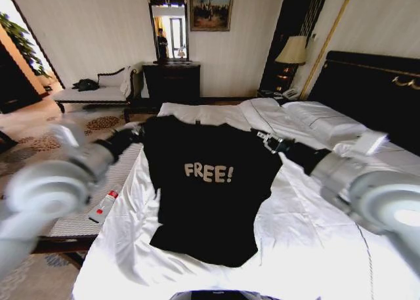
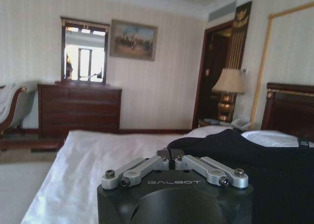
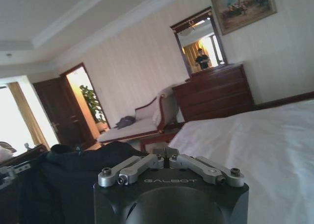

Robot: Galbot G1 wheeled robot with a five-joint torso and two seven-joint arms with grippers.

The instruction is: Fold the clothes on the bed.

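Note:
The black T-shirt (image 1: 203,208) with white "FREE!" lettering is stretched between my two grippers over the white bed (image 1: 315,241), chest side facing me, its hem down by the sheets. My left gripper (image 1: 136,133) is shut on the shirt's left shoulder and my right gripper (image 1: 268,141) on the right shoulder. In the left wrist view the left gripper (image 2: 170,155) pinches black fabric (image 2: 255,160). The right wrist view shows the right gripper (image 3: 165,153) closed, with the black cloth (image 3: 64,180) draped beside it.
A small white bottle with a red cap (image 1: 104,206) lies on the bench (image 1: 79,224) left of the bed. Pillows (image 1: 321,119) and the dark headboard (image 1: 374,90) are at the right. A chaise (image 1: 98,90), dresser (image 1: 172,82) and lamp (image 1: 292,50) stand beyond.

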